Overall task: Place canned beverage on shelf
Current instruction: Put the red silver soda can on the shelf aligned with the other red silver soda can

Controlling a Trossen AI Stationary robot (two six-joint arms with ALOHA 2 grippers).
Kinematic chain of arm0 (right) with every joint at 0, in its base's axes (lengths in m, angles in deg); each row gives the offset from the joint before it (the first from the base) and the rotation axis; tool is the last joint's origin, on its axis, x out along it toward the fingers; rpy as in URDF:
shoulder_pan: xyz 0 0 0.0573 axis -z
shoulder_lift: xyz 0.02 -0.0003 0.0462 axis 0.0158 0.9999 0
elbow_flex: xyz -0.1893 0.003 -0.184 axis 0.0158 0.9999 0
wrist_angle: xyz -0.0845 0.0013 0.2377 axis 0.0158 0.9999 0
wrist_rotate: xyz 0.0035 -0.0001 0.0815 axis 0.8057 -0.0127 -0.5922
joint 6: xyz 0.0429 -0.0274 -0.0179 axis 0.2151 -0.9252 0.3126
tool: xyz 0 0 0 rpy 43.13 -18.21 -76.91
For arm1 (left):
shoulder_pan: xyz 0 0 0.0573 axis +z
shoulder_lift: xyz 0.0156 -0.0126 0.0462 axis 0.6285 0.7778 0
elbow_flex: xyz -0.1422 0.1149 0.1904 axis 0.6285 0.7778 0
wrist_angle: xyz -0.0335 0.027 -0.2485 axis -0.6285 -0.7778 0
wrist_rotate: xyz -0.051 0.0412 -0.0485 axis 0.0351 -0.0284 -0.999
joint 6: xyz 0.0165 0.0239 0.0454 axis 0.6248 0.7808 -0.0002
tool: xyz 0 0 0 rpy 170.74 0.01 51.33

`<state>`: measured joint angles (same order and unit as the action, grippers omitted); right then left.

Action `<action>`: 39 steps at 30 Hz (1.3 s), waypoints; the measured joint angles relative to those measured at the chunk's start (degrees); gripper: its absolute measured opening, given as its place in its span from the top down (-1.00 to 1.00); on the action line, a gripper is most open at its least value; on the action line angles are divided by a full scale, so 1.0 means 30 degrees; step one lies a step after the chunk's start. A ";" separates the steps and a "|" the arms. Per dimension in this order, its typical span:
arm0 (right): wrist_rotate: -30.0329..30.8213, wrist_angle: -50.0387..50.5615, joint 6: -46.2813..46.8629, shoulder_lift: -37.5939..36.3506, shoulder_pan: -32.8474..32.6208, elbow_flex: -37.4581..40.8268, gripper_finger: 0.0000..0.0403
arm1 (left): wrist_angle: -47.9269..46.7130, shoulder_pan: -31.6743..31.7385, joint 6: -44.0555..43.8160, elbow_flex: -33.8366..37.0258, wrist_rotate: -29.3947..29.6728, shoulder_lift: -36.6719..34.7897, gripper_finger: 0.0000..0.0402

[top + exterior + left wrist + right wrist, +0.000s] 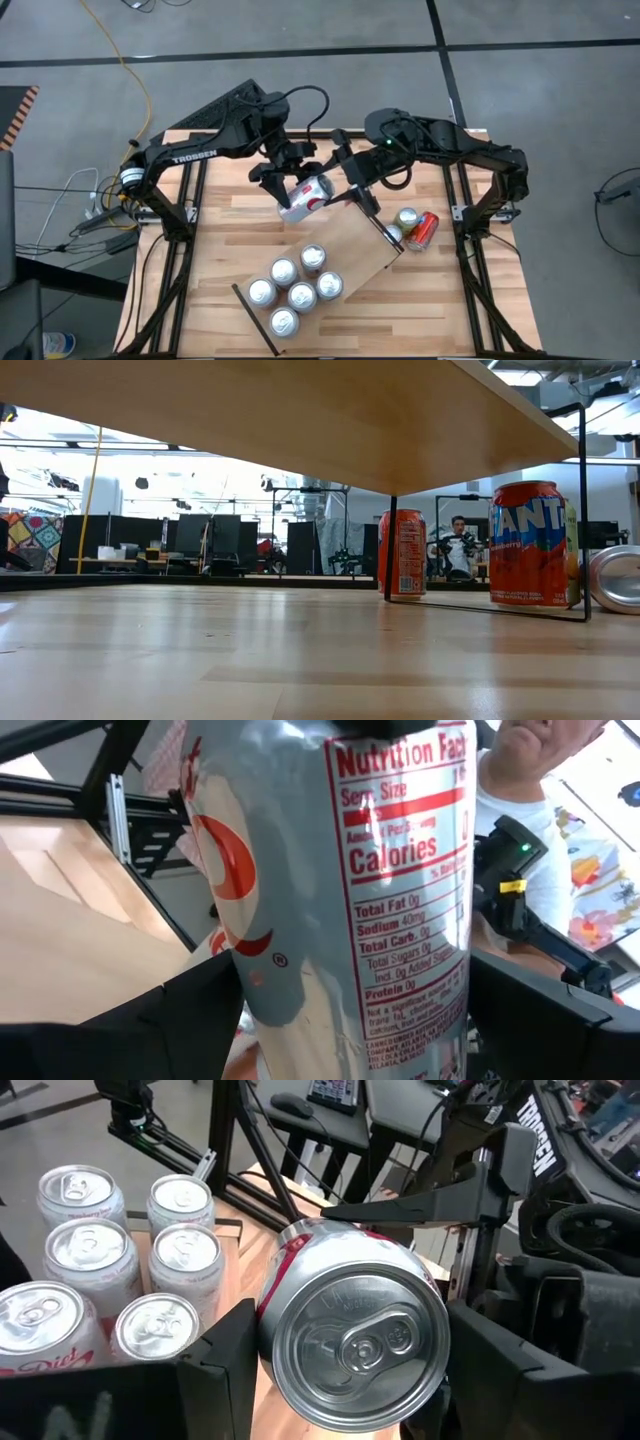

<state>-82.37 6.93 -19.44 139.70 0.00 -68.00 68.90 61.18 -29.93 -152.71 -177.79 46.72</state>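
Note:
A silver-and-red canned beverage (305,197) hangs in the air above the far end of the shelf (355,250), lying nearly level. Its pull-tab top (360,1345) faces my right arm. My left gripper (290,188) is shut on it from the far side. My right gripper (338,190) meets its top end from the right. The shelf is a pale board with black end strips, raised on thin black legs (390,550). Several silver cans (295,285) stand upright on its near half. My left gripper pinches the can's side wall (265,1000) about mid-length between its two fingers. The fingers come in level from the table's far side and lie across the can. The can is lifted clear of the shelf, lying on its side. My right gripper has its two fingers against opposite sides of the can's top end, just behind the rim (268,1320). The fingers (215,1355) come from the table's right, slanting down, and lie along the can. The lid shows between them.
On the table right of the shelf stand an orange can (530,545) and a red can (402,553), and another red can (615,578) lies beside them. The shelf's far half is bare wood. A person sits in the room beyond the table.

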 joint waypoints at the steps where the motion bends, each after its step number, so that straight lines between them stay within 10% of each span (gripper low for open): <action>1: 0.0066 0.0021 0.0033 -0.0048 0.0000 0.0005 -0.15 | -0.0007 0.0108 0.0103 0.0000 -0.0023 0.0000 -0.65; 39: 0.5906 0.9927 0.0152 -0.0358 0.0586 0.0029 -0.15 | 0.0148 0.3645 -0.4901 -0.0036 0.4064 -0.1339 -0.66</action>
<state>-64.65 36.70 -18.99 138.62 1.76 -67.92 69.35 72.11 -44.63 -152.82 -165.60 42.70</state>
